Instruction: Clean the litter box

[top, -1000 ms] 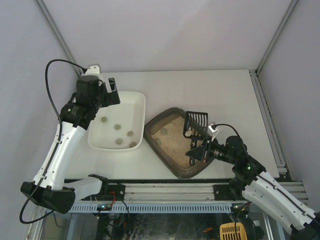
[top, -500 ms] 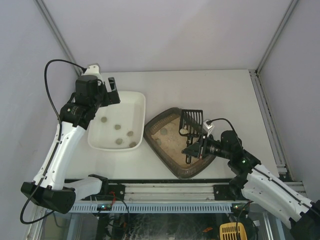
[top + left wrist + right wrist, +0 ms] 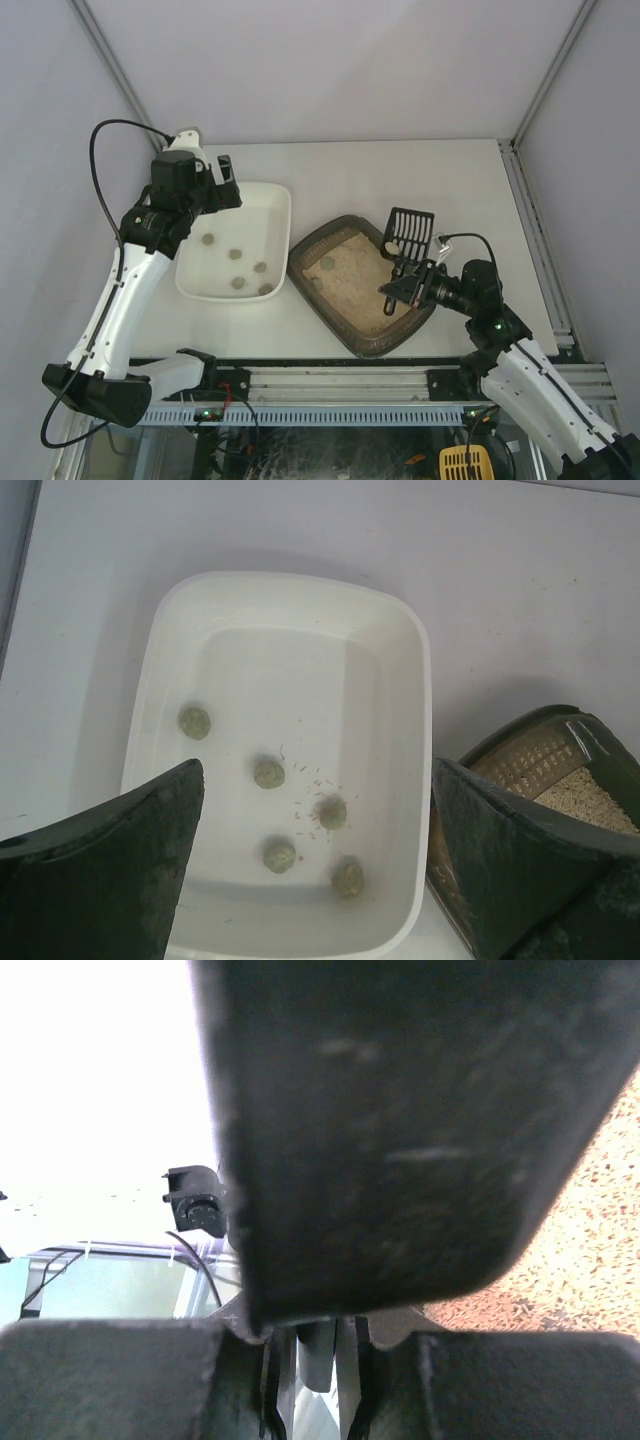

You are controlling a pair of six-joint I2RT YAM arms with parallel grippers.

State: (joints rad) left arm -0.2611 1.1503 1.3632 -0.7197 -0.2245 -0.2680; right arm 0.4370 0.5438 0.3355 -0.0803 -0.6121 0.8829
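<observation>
The right gripper [image 3: 404,290] is pinched tight on the handle of the black slotted scoop [image 3: 410,228]. The scoop's head reaches toward 12 o'clock from the fingers and sits above the 2 o'clock edge of the litter box [image 3: 322,312]. A pale lump [image 3: 392,248] lies in the head's near corner, so this pass looks to have lifted a clump out of the sand. In the right wrist view the scoop's head fills much of the picture, with beige litter showing at 3 o'clock. The litter box lies skewed at the table's [image 3: 400,180] centre, directly in front of the right arm. Two round clumps are left in its sand, toward 10 o'clock. At 9 o'clock of the box, just beside it, is the white tray [image 3: 286,235], which holds five greenish clumps [image 3: 332,812] and a few stray grains. The left gripper [image 3: 222,180] hangs above the tray's 11 o'clock corner with its jaws spread wide, holding nothing. By this count most of the job is done. What remains is to carry the loaded scoop over to the tray and tip it, then collect the last two visible clumps.
</observation>
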